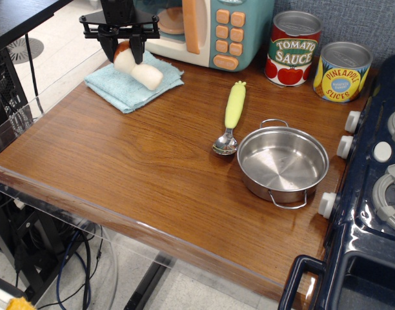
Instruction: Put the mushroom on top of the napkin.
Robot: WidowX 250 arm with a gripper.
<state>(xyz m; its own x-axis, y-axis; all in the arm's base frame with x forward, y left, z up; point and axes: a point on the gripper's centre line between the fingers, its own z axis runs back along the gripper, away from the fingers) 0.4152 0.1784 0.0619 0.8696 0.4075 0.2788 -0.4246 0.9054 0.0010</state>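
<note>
The mushroom (141,68) has a reddish-brown cap and a thick cream stem. It lies tilted over the light blue-teal napkin (120,90) at the table's back left, stem pointing right, and seems to touch the cloth. My black gripper (123,49) comes down from above and is shut on the mushroom's cap end. Its fingers (111,46) straddle the cap.
A teal toy microwave (217,29) stands right behind the napkin. A yellow-handled spoon (231,116) and a steel pot (283,161) lie mid-right. Tomato sauce can (294,48) and pineapple can (341,71) stand at the back right. A toy stove (378,194) borders the right edge.
</note>
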